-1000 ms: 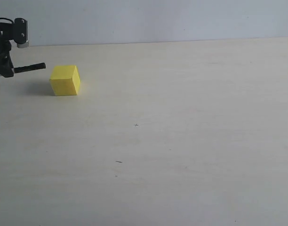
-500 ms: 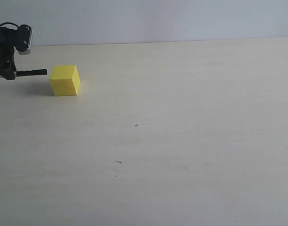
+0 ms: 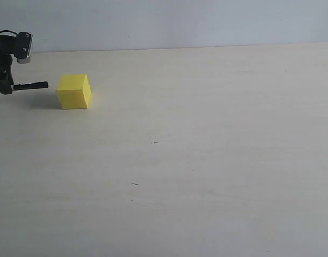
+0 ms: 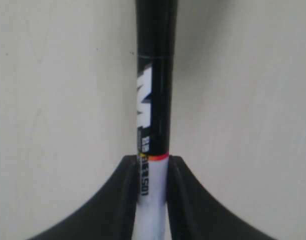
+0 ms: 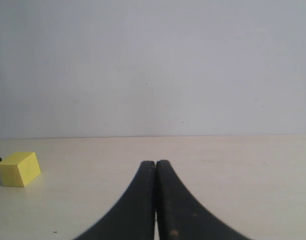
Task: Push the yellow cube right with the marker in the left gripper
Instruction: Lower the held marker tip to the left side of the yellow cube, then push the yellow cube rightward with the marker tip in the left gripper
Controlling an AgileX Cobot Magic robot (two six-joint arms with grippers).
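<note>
The yellow cube rests on the pale tabletop at the far left, and shows again in the right wrist view as the yellow cube. Left of it my left gripper is shut on the marker, whose black end points level at the cube's left face with a small gap between. In the left wrist view the marker runs straight out from the left gripper, its white barrel pinched between the black fingers. My right gripper is shut on nothing, high over the table.
The pale wooden table spreads wide to the right of the cube. A plain grey wall stands behind the table's far edge. A few tiny dark specks mark the surface.
The left gripper and marker have shifted: the tip dropped from a slight upward tilt to level and pulled back a little leftwards. The cube has stayed put.
</note>
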